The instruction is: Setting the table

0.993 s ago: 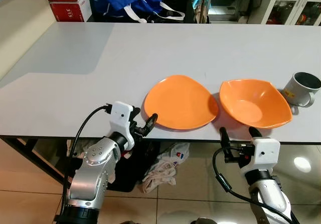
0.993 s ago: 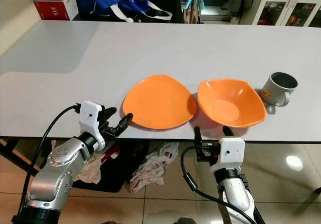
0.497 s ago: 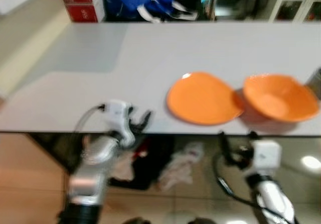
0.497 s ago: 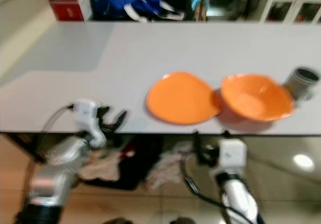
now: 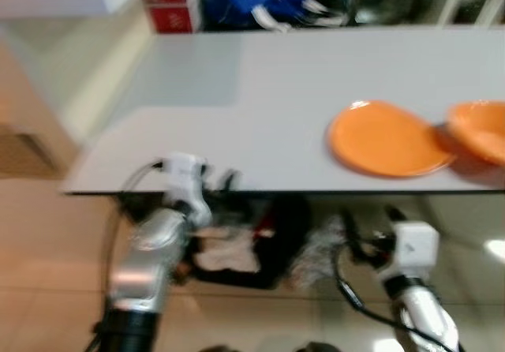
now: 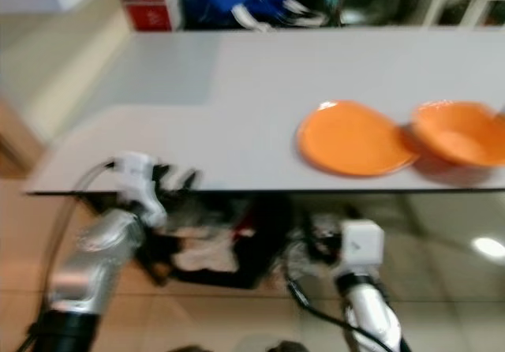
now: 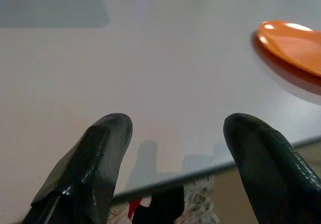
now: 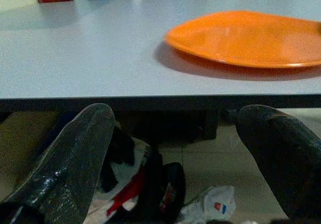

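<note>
1. Plate point(image 5: 388, 139) sits at the right of the head frame on the table point(image 5: 260, 91), with the bowl point(image 5: 483, 129) touching its right side at the frame edge.
2. My left gripper point(image 7: 173, 156) hovers at the table's near edge, lower left, fingers wide and empty.
3. My right gripper point(image 8: 178, 153) hangs below the edge, lower right, fingers wide, nothing held.
4. I judge I'm between placements; the view is blurred.
5. Next I'd need a steady view, then fetch remaining tableware.
</note>
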Motion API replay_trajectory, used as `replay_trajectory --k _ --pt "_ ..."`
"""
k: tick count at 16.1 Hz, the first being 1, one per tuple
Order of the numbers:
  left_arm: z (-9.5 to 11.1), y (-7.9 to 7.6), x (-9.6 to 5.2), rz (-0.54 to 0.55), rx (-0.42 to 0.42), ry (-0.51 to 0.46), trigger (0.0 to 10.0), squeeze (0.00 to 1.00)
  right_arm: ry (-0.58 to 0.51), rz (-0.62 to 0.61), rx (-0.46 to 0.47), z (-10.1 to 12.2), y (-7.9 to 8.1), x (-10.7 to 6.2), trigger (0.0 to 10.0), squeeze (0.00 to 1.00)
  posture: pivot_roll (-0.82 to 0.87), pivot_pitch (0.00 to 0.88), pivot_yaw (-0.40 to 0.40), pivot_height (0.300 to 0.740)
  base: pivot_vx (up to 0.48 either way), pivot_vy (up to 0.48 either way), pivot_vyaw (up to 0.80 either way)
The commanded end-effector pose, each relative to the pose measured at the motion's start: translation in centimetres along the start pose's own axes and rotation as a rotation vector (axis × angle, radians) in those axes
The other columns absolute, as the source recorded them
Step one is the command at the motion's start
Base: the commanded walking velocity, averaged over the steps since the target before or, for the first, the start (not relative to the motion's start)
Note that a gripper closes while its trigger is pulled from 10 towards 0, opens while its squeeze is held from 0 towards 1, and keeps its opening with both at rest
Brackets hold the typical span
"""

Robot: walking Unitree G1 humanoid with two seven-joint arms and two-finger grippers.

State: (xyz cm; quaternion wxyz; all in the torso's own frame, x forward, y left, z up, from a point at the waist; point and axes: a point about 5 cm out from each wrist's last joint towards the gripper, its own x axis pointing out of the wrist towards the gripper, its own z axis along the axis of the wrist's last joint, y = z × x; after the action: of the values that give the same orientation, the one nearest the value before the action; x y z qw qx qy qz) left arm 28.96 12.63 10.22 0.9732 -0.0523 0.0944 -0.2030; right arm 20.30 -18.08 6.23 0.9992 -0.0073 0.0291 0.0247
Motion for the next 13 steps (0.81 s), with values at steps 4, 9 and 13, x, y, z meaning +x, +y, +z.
replay_trajectory --k 4,9,13 --pt "0.0 1.5 0.0 0.060 0.034 0.007 10.0 0.00 -0.024 0.015 0.016 0.4 0.3 0.0 10.0 0.00 -0.14 0.010 0.044 0.727 0.000 0.476 0.00" --pt "-0.1 2.6 0.1 0.089 0.065 0.015 10.0 0.00 -0.036 0.001 0.050 0.5 0.2 -0.3 10.0 0.00 -0.14 0.011 0.040 0.727 0.000 0.476 0.00" --pt "0.1 2.8 0.2 0.100 0.062 0.000 10.0 0.00 -0.034 0.008 0.049 0.6 0.2 -0.4 10.0 0.00 -0.14 0.024 0.033 0.727 0.000 0.476 0.00"
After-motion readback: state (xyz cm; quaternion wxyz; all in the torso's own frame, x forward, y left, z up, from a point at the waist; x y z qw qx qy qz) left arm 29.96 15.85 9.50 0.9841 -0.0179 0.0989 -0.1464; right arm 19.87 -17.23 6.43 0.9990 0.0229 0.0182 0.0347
